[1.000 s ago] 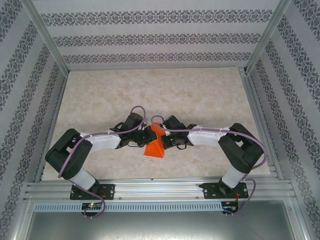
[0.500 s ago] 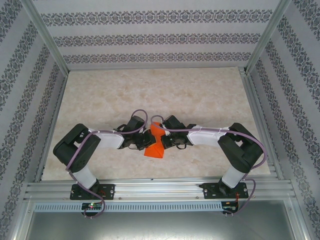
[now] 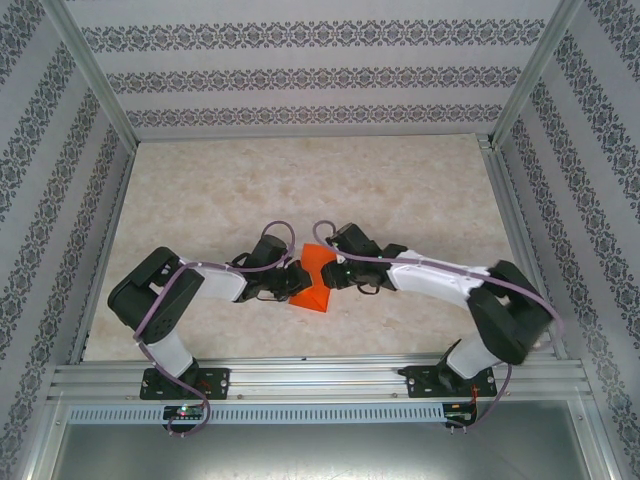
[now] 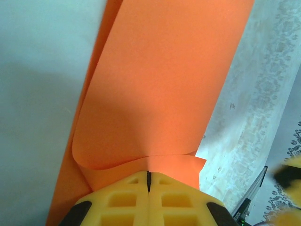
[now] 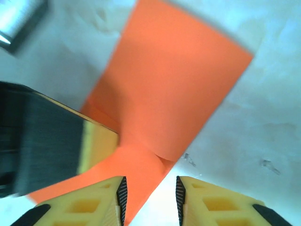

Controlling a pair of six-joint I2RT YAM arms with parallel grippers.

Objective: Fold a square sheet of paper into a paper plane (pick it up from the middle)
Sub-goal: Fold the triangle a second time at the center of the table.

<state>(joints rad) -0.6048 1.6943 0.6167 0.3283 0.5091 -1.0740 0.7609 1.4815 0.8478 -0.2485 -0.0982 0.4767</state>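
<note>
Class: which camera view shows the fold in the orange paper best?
Left wrist: the square sheet of paper is close and sharp, its curled fold just above the left tool gripping it. Right wrist shows it blurred beyond the open right tool; top external, a small orange patch.

The square sheet of paper lies on the table, toward its near edge and about midway across, between the two grippers. The left gripper touches its left side and the right gripper sits just beside its right side. In the left wrist view the paper is doubled over, one layer curling above the other, with the jaws pressed together on its near edge. In the right wrist view the jaws stand apart, a corner of the paper reaching toward the gap between them.
</note>
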